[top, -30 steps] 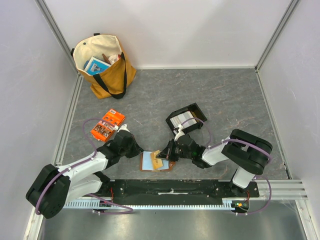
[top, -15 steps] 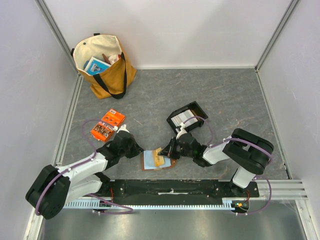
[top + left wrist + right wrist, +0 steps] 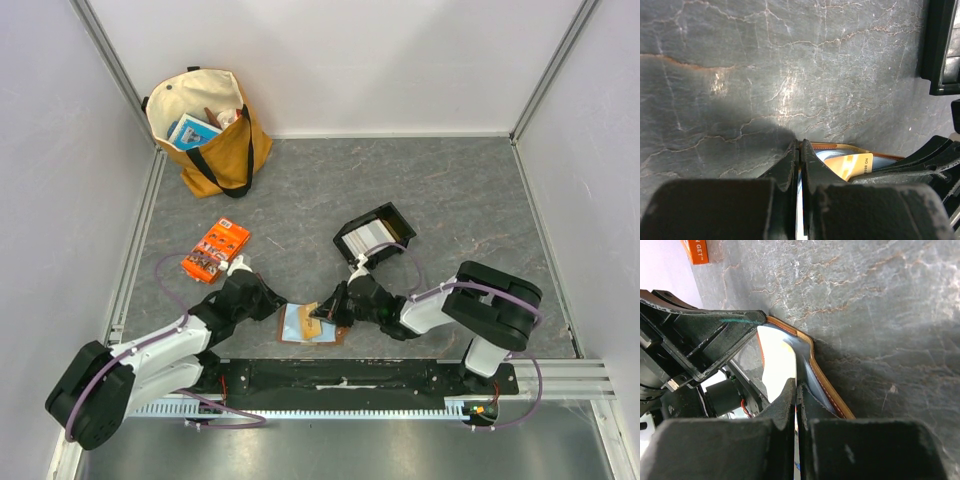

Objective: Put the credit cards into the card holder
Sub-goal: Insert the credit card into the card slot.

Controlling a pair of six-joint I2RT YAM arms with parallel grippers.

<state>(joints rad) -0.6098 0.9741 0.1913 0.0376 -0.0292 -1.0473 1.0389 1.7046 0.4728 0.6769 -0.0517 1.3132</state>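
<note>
The brown card holder (image 3: 292,326) lies open near the front edge, its pale blue pockets facing up. My left gripper (image 3: 278,308) is shut on its left edge; in the left wrist view (image 3: 800,147) a thin pale sliver sits between the closed fingers. My right gripper (image 3: 322,314) is shut on a thin yellowish card (image 3: 317,325) held low over the holder's pockets. That card (image 3: 852,165) also shows in the left wrist view. In the right wrist view the jaws (image 3: 796,385) pinch a card edge beside the holder's brown rim (image 3: 807,347). More pale credit cards (image 3: 365,237) lie in a black tray.
The black tray (image 3: 395,218) stands just behind the right gripper and also shows in the left wrist view (image 3: 942,50). An orange printed packet (image 3: 215,250) lies to the left. A tan tote bag (image 3: 210,130) stands at the back left. Walls close in on three sides.
My right gripper has moved a little left and nearer with the card, lower over the holder. My left gripper has turned slightly, still at the holder's left edge.
</note>
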